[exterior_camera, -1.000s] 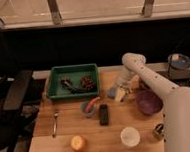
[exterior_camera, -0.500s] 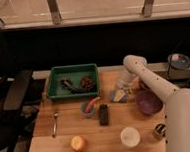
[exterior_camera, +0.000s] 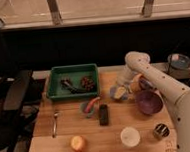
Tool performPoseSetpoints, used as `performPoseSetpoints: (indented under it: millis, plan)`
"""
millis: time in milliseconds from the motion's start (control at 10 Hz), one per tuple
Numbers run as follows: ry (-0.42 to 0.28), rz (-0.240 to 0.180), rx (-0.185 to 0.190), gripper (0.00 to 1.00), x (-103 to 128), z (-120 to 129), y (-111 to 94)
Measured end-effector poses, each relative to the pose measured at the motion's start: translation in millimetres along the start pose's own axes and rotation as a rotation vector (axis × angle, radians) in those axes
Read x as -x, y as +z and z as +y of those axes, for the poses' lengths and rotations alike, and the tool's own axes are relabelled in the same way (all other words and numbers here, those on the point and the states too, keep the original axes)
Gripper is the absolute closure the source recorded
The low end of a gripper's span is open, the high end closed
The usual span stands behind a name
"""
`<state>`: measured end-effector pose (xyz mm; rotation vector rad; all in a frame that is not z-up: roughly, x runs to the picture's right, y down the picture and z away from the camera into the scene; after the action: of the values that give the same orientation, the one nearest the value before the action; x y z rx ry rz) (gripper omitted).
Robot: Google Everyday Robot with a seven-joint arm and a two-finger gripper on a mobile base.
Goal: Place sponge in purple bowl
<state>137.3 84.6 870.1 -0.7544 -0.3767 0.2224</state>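
The sponge (exterior_camera: pixel 117 93), pale blue with a yellow part, lies on the wooden table (exterior_camera: pixel 55 149) just left of the purple bowl (exterior_camera: pixel 149 102). The bowl is wide, deep and upright, with nothing visible inside. My gripper (exterior_camera: pixel 123 84) hangs from the white arm (exterior_camera: pixel 137 61) and points down, right above the sponge's far right edge, at or very near it. Whether it grips the sponge cannot be told.
A green tray (exterior_camera: pixel 55 71) with dark items stands at the back left. A small grey-blue bowl (exterior_camera: pixel 88 109), a black block (exterior_camera: pixel 103 115), a fork (exterior_camera: pixel 55 124), an orange fruit (exterior_camera: pixel 78 143), a white cup (exterior_camera: pixel 129 136) and a can (exterior_camera: pixel 161 131) stand nearer. A tan object (exterior_camera: pixel 137 83) lies behind the purple bowl.
The gripper has shifted slightly left and up. The sponge and the bowl have not moved.
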Motion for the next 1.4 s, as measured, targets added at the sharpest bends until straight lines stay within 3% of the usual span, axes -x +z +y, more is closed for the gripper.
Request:
performPoseSetpoints:
  millis: [400,500,700,900,1100,1400]
  plan:
    - [-0.055,0.013,-0.113,1.00,30.5,1.7,-98.9]
    - [-0.061,0.026,-0.139,1.00,30.6,0.1,-120.2]
    - [-0.038,0.052,-0.157,1.00,13.6,3.5,-149.5]
    - [0.004,0.061,-0.159,1.00,-1.7,6.6,-158.1]
    - [0.072,0.070,-0.138,0.96,-31.0,14.1,-147.6]
    - [0.190,0.066,-0.099,0.66,-80.3,26.6,-110.7]
